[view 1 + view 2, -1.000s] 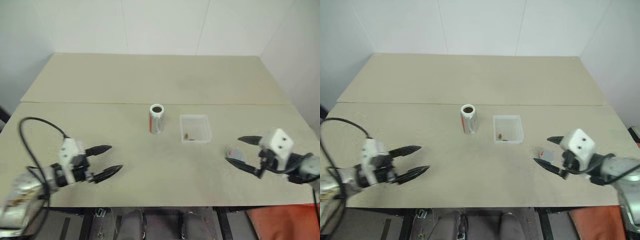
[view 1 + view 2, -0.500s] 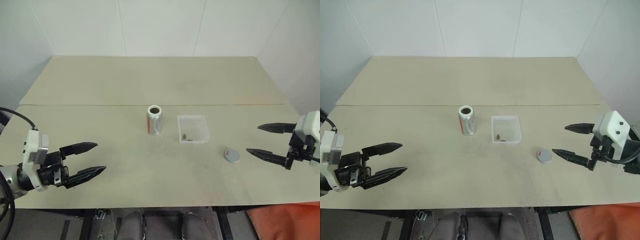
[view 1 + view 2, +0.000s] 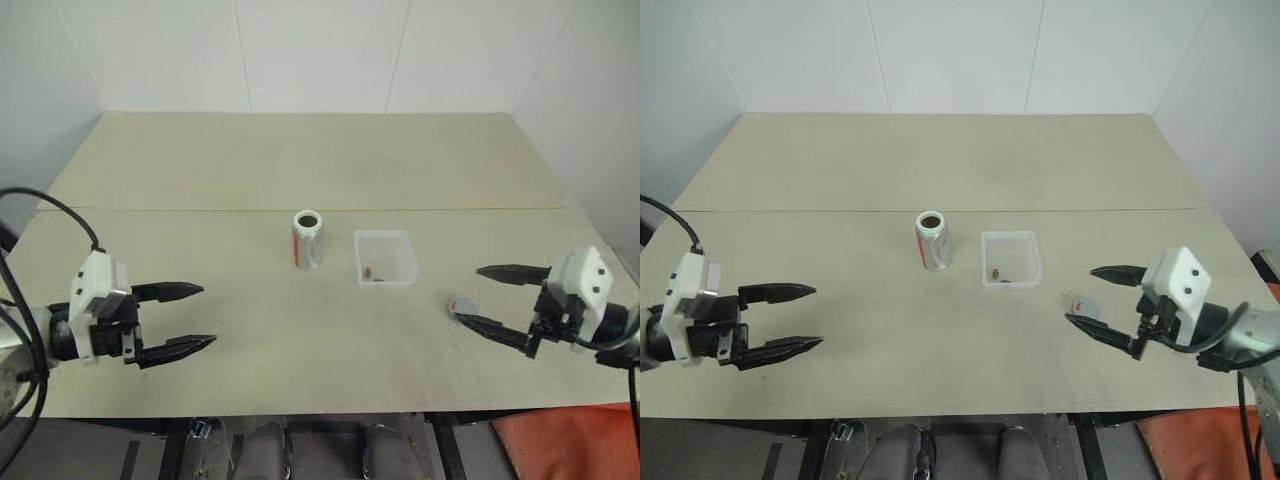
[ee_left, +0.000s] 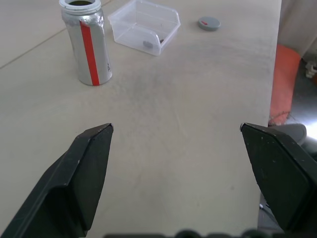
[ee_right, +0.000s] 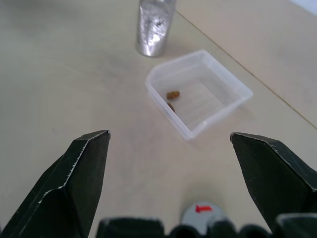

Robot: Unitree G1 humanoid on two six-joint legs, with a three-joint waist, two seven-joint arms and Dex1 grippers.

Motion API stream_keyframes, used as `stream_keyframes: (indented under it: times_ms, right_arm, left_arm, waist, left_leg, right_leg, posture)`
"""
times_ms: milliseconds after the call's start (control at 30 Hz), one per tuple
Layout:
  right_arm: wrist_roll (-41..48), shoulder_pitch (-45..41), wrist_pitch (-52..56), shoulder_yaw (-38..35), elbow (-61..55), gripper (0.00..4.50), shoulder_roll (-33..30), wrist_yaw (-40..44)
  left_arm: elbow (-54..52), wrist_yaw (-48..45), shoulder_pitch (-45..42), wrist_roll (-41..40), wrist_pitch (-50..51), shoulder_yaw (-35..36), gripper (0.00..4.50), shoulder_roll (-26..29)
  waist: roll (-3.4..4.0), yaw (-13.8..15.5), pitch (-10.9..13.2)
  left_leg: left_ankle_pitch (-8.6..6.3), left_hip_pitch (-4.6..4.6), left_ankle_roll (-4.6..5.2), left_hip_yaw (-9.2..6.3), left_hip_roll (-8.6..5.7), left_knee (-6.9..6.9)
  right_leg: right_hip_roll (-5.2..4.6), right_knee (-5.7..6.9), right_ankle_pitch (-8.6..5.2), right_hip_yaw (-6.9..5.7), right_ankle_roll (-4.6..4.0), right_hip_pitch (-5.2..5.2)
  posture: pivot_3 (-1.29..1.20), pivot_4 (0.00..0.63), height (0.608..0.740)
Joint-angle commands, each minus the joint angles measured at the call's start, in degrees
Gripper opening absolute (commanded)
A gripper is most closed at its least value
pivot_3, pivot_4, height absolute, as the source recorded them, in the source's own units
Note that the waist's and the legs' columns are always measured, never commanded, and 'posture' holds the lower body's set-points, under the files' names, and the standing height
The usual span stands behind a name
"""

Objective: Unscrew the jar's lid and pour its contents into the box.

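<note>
The silver jar (image 3: pixel 307 240) with a red-and-white label stands upright at the table's middle, its mouth open and dark inside. Right of it sits the clear box (image 3: pixel 385 272) holding a couple of brown bits of the contents (image 5: pixel 173 94). The grey lid (image 3: pixel 462 305) with a red mark lies flat on the table, further right. My right gripper (image 3: pixel 467 295) hovers open over the lid, holding nothing; the lid shows low between its fingers (image 5: pixel 89 178) in the right wrist view. My left gripper (image 3: pixel 208 316) is open and empty at the near left, pointing towards the jar (image 4: pixel 89 42).
The beige table (image 3: pixel 300 160) stretches far back behind the jar, with a seam line across it. White walls close the back and sides. An orange object (image 3: pixel 560 440) lies on the floor at the near right, below the table's front edge.
My right gripper swung out to the right, then came back in towards the lid and now hovers over it. The left gripper rose slightly. Jar, box and lid stayed put.
</note>
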Motion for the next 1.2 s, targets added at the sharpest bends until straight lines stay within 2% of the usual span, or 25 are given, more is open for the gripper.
stream_keyframes:
  times_ms: [33, 300, 500, 600, 767, 900, 1033, 1200]
  right_arm:
    - [2.33, 0.42, 1.26, -0.66, -4.42, 4.5, 1.07, -2.69]
    - [-1.61, -4.67, 1.92, 8.48, -5.09, 4.5, -0.51, -5.71]
    - [-4.04, -8.06, 1.63, 14.47, -4.67, 4.5, -0.94, -6.3]
    - [-5.92, -9.65, 1.93, 17.43, -4.59, 4.5, -0.67, -7.46]
    - [-4.5, -9.53, 0.4, 17.41, -3.98, 4.5, -0.08, -5.49]
    - [-4.83, -10.59, -0.1, 18.79, -2.43, 4.5, -0.07, -4.23]
    - [-4.84, -12.41, -0.98, 20.19, -0.03, 4.5, -0.57, -1.56]
    - [-6.28, -13.02, -2.06, 19.97, 2.75, 4.5, -2.57, 1.24]
  left_arm:
    - [0.89, -1.57, -2.69, -1.47, 1.28, 0.27, 4.45, 2.05]
    - [0.82, -5.54, 0.05, -1.06, 3.6, 4.06, 4.45, 4.91]
    - [-2.74, -2.78, 3.23, -2.5, 5.37, 7.34, 4.45, 2.24]
    - [-4.08, -2.27, 5.95, -0.79, 4.66, 7.63, 4.45, 1.01]
    - [-4.93, -1.93, 6.88, -0.82, 4.97, 8.84, 4.45, 1.06]
    - [-5.18, -3.02, 10.52, 1.06, 4.09, 13.19, 4.45, 0.68]
    - [-8.75, -1.81, 15.13, 0.68, 4.45, 16.38, 4.45, -2.54]
    - [-12.43, 0.11, 17.87, 0.15, 4.5, 16.53, 4.45, -5.37]
  waist:
    - [-0.01, 0.04, 0.0]
    - [-0.01, -0.45, 0.02]
    - [-0.03, -0.42, 0.03]
    - [-0.03, -0.42, 0.04]
    - [-0.05, -0.03, 0.05]
    - [-0.06, -0.11, 0.05]
    - [-0.06, -0.46, 0.05]
    - [-0.07, -0.11, 0.06]
  left_leg:
    - [0.0, 0.0, 0.0, 0.0, 0.01, 0.0]
    - [0.02, -0.02, -0.04, 0.03, 0.01, -0.05]
    - [0.05, -0.13, -0.07, 0.02, 0.02, -0.12]
    - [0.05, -0.14, -0.07, 0.03, 0.02, -0.12]
    - [0.07, -0.13, -0.1, 0.03, 0.01, -0.11]
    - [0.06, -0.15, -0.1, 0.03, 0.02, -0.13]
    - [0.06, -0.14, -0.1, 0.03, 0.04, -0.15]
    - [0.06, -0.13, -0.1, 0.02, 0.06, -0.15]
  right_leg:
    - [0.0, -0.01, 0.0, -0.01, 0.0, 0.01]
    - [0.0, 0.03, -0.01, 0.01, -0.03, -0.11]
    - [0.01, 0.0, -0.02, 0.01, -0.04, -0.24]
    - [0.01, 0.03, -0.02, 0.01, -0.05, -0.26]
    - [0.0, 0.06, -0.02, 0.01, -0.05, -0.27]
    - [0.01, 0.04, -0.03, 0.01, -0.06, -0.3]
    - [0.01, 0.06, -0.04, 0.02, -0.09, -0.33]
    - [0.0, 0.06, -0.05, 0.01, -0.1, -0.3]
  posture:
    - [0.0, 0.15, 0.74]
    - [0.0, 0.15, 0.74]
    - [0.0, 0.15, 0.74]
    - [0.0, 0.15, 0.74]
    - [0.0, 0.15, 0.74]
    - [0.0, 0.15, 0.74]
    - [0.0, 0.15, 0.74]
    - [0.0, 0.15, 0.74]
